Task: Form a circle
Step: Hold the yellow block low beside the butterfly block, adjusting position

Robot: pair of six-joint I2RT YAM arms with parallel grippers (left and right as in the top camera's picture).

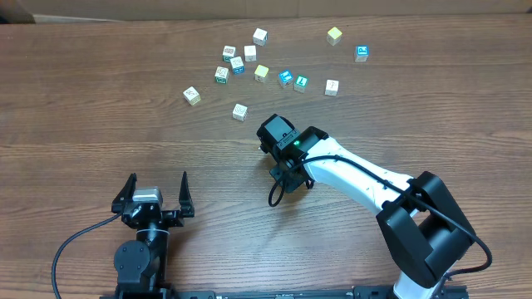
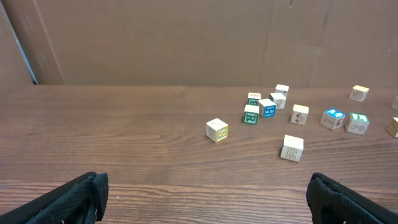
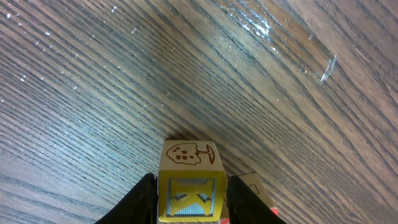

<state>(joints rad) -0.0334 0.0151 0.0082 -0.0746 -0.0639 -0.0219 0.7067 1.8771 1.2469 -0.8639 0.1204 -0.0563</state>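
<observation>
Pincer of right arm [image 3: 193,202] clamped on yellow cube [image 3: 186,155], outstretched to mid-table; left pincer [image 1: 158,181] wide apart.

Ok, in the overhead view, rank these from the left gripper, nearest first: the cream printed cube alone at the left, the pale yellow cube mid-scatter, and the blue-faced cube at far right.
1. The cream printed cube, alone at the left of the scatter, is nearest the left gripper.
2. The pale yellow cube, mid-scatter, farther back.
3. The blue-faced cube, far right end.
</observation>
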